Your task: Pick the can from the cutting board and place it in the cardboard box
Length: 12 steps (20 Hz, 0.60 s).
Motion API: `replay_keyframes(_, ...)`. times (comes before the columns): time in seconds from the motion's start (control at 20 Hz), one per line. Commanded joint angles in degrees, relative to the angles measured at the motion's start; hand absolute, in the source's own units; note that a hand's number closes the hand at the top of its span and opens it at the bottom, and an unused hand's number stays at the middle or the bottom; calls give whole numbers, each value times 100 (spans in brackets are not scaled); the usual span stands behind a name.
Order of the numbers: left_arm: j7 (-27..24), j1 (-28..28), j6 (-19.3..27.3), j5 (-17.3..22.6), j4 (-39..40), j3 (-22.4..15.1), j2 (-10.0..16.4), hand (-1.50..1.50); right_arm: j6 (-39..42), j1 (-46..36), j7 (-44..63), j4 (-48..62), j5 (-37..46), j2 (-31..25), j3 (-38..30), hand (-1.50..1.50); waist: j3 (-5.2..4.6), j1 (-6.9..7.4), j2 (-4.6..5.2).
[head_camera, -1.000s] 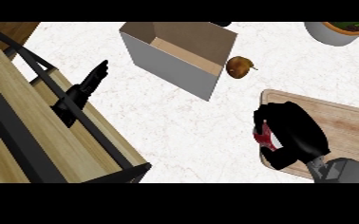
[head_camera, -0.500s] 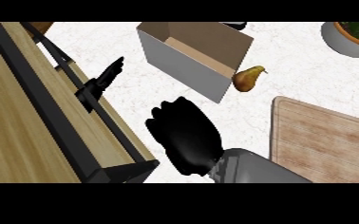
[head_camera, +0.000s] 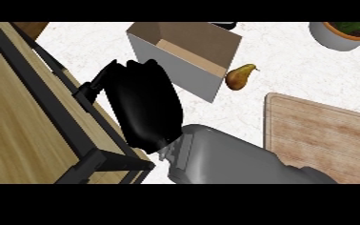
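My right hand (head_camera: 144,106) hangs over the counter just left of the open cardboard box (head_camera: 184,52), back of the hand toward me. Its fingers curl downward and hide whatever they enclose, so the can shows nowhere. The grey forearm (head_camera: 225,157) comes in from the lower right. The wooden cutting board (head_camera: 316,133) at the right has nothing on it. Only a dark sliver of my left hand (head_camera: 91,85) pokes out from behind the right hand, jutting out from the wooden ledge.
A pear (head_camera: 239,77) lies on the counter between the box and the cutting board. A potted plant (head_camera: 339,33) stands at the top right. A wooden surface with a black frame (head_camera: 42,124) fills the left side.
The right hand has travelled from the cutting board leftward and up to the box's left side. The view has barely shifted. The left hand has stayed put.
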Motion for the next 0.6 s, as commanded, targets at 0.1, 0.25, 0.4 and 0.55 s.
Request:
replay_keyframes(0.1, 28, -353, -49, 20, -579, 28, 46, 0, -928, -916, 791, 1055, -201, 106, -542, 150, 92, -184, -36)
replay_keyframes(0.25, 41, -425, 56, -43, -526, 41, 13, 0, -1114, -1591, 1087, 1629, -405, 108, -766, 150, 85, -219, -14)
replay_keyframes(0.4, 113, -296, 170, -93, -635, -68, -143, 0, -1274, -1914, 983, 2205, -616, 109, -914, 150, 89, -331, -8)
replay_keyframes(0.55, -9, 58, 89, -55, -894, -21, 55, 0, -1017, -2200, 425, 3175, -441, 109, -1110, 150, 91, -350, -1)
